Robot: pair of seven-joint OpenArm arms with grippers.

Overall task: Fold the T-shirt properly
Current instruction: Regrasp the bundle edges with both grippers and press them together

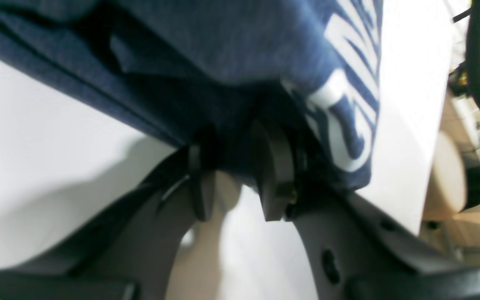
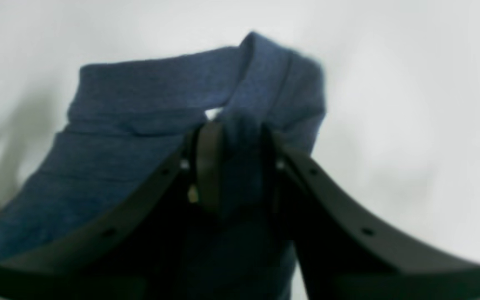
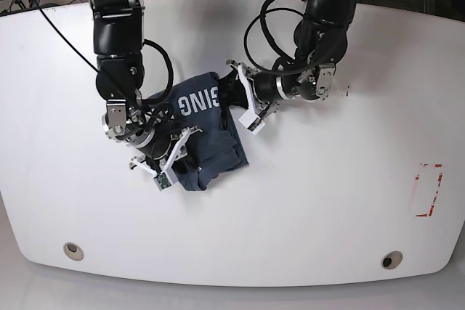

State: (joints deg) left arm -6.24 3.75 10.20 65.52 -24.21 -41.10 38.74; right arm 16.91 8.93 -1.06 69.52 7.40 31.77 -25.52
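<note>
Both claws pinch T-shirt (image 3: 207,132) edges mid-table (image 3: 327,201).

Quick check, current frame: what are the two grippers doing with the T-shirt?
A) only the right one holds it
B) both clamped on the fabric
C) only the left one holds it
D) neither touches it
B: the left wrist view shows the left gripper pinching the T-shirt near its white lettering, and the right wrist view shows the right gripper closed on a bunched fold.

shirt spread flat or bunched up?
Bunched: the shirt sits in a compact, creased heap on the table, layers overlapping, lettering partly showing.
</note>
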